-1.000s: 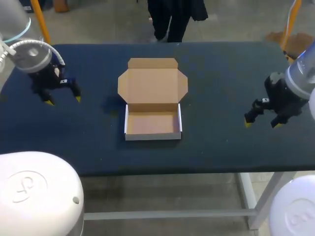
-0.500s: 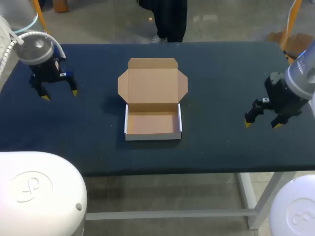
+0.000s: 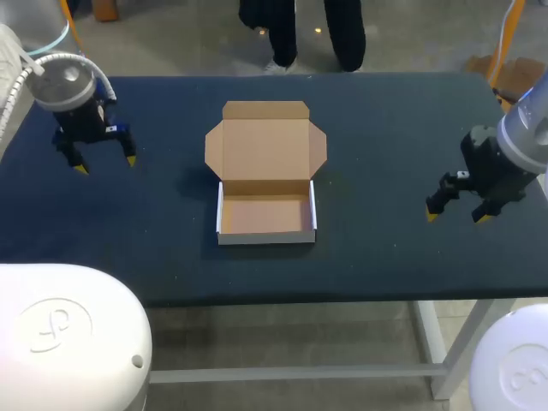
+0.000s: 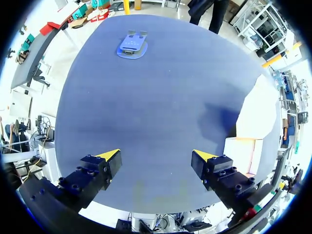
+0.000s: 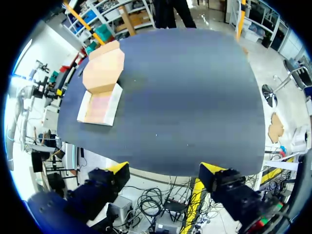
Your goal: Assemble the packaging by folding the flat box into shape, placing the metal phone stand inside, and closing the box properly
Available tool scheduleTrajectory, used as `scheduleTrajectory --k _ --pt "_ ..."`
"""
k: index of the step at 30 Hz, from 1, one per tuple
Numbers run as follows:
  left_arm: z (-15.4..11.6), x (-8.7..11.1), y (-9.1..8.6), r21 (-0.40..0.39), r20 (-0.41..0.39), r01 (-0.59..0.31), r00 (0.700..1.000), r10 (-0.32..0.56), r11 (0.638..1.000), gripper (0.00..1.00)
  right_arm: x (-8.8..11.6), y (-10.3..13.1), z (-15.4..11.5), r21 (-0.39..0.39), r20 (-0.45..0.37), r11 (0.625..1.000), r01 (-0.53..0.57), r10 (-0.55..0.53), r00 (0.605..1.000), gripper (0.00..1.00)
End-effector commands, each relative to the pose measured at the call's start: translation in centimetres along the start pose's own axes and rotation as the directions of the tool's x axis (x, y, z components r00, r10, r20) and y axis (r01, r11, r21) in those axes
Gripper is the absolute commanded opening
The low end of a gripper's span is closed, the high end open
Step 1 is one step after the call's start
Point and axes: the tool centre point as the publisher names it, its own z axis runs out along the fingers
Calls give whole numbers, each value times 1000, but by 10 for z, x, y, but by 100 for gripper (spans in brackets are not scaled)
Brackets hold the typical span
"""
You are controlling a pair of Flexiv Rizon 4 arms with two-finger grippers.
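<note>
Dark table (image 3: 394, 137) fills my head view. Open box (image 3: 265, 214) sits centre frame, long axis running left to right, lid flat and pointing to the top. Left gripper (image 3: 104, 164) upper left, right gripper (image 3: 455, 217) mid right, both spread, holding nothing. In the left wrist view, phone stand (image 4: 131, 46) lies flat, well ahead of the fingers.

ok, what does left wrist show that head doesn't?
Only left wrist: the metal phone stand, lying on the table far ahead of the left gripper. Only head: the right gripper, open, and the whole box, lid folded back, nothing inside. Both: the dark table, the open left gripper, and the box, which the wrist view catches only partly, off to one side.
</note>
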Motion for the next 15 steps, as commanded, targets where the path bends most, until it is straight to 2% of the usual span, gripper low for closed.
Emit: scheduleTrajectory --k 1,7,15 --pt "5 6 -6 -4 19 3 1000 -3 1000 100 0 0 -2 4 2 1000 0 0 1000 100" --pt "17 5 -20 -14 14 12 1000 -12 1000 100 0 0 -2 4 2 1000 0 0 1000 100" --pt "27 -15 -35 -9 -1 -1 1000 1 1000 100 0 0 -2 4 2 1000 0 0 1000 100"
